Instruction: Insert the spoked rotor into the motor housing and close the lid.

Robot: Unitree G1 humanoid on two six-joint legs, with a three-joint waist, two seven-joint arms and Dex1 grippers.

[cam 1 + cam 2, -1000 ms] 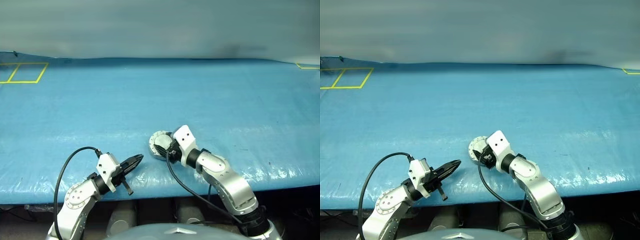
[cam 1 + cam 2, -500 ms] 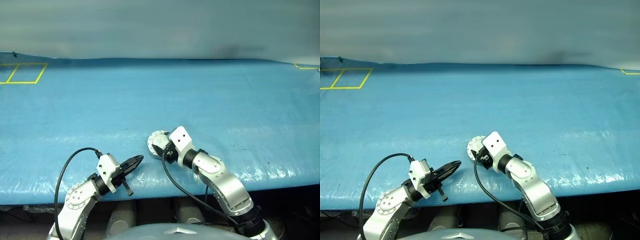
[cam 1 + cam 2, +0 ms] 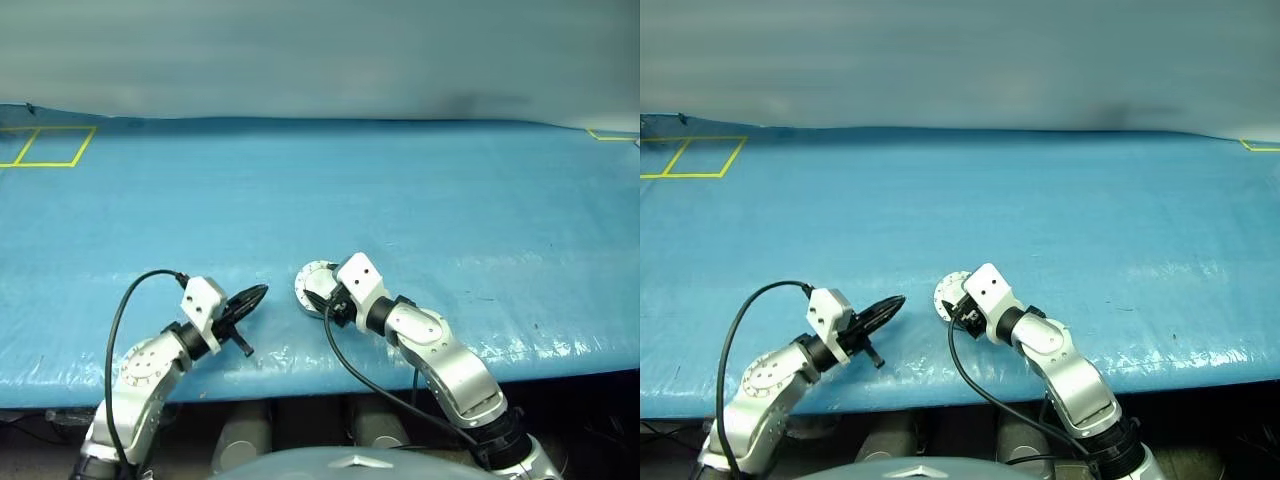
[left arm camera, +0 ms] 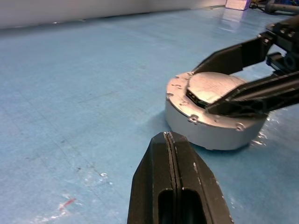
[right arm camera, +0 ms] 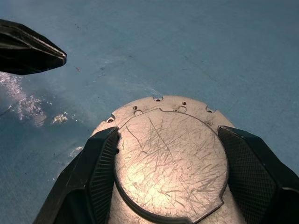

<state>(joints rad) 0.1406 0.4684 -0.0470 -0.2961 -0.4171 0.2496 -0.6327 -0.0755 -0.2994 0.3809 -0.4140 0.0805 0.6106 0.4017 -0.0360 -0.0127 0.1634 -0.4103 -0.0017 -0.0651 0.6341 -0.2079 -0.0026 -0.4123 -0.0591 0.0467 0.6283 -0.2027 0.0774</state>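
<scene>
Since a second ago the left gripper (image 3: pixel 262 291) has moved forward and a little to the left, so its tip now lies farther in over the blue sheet. Its two black fingers (image 4: pixel 173 177) are pressed flat together with nothing between them. The right gripper (image 3: pixel 322 296) and the motor housing (image 3: pixel 312 288) have kept their places.

The surface is a wide table covered in wrinkled blue plastic sheeting that shines along its near edge. Yellow tape (image 3: pixel 45 146) marks a rectangle at the far left corner, and another bit of yellow tape (image 3: pixel 612 133) shows at the far right edge. Behind the table stands a plain grey wall (image 3: pixel 320 50).

The motor housing sits on the sheet near the front edge, a little left of the middle. Its lid (image 5: pixel 170 161) is down, the scratched plain grey outer face turned up inside the notched rim. The right gripper reaches it from about 4 o'clock, fingers spread wide, one ribbed pad (image 5: pixel 105 165) on each side of the raised round lid, inside the outer rim. The tip of the left gripper points at the housing from about 9 o'clock, near it but apart, with bare sheet between.
</scene>
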